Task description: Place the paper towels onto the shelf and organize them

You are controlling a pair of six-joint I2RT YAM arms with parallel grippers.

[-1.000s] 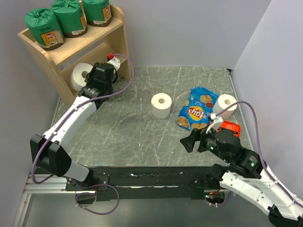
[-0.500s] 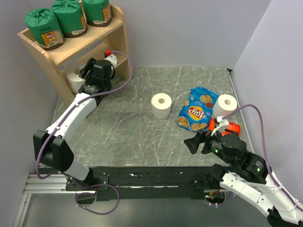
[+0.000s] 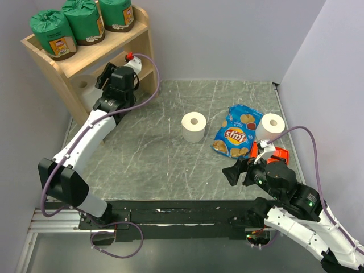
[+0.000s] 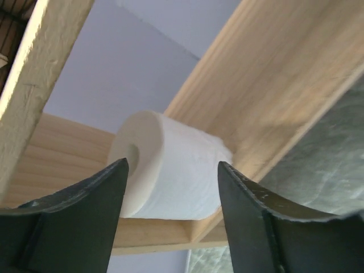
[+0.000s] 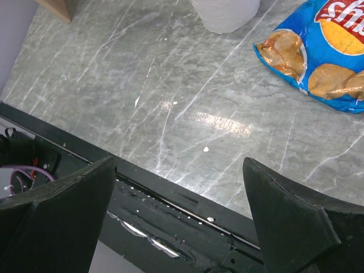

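Left wrist view: left fingers [image 4: 79, 216] spread wide either side of a bare white roll [image 4: 170, 165] standing upright on the shelf's [image 3: 145, 54] lower tier, apparently ungripped. Placement here looks complete; the next move calls for backing straight out between the side panels, then fetching the mid-desk roll [image 3: 193, 126]. Right fingers [image 5: 57, 205] gape, empty, over open desk [image 3: 159, 153].

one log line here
left gripper open at white roll on shelf, lower tier | right gripper open, empty | two rolls on table
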